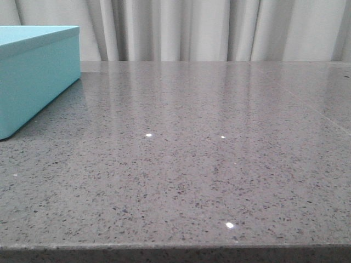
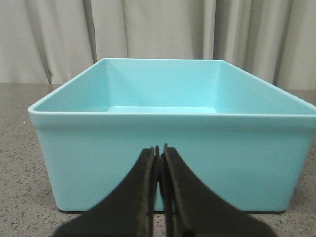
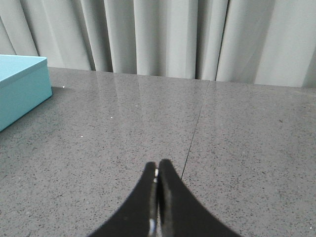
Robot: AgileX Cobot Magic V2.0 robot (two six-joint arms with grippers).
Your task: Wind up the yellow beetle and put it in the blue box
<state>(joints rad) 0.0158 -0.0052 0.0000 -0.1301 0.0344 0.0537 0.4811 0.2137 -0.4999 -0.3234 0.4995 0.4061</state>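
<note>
No yellow beetle visible in any view. Blue box (image 1: 35, 76) open-topped and empty, at the far left of the grey speckled table (image 1: 192, 164), pale curtains (image 1: 208, 27) behind. Left end effector (image 2: 161, 148) pressed together just before the box wall; right end effector (image 3: 157, 165) likewise closed, well above bare table. Probably the very start: toy to be found first, then gripped and wound.

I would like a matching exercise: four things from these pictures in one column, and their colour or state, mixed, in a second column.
Things:
1. box
2. table
3. left gripper
4. curtain

Colour or state:
a. speckled grey
b. shut, holding nothing
c. turquoise, open on top
d. pale, hanging in folds

Pairs: 1-c, 2-a, 3-b, 4-d
</note>
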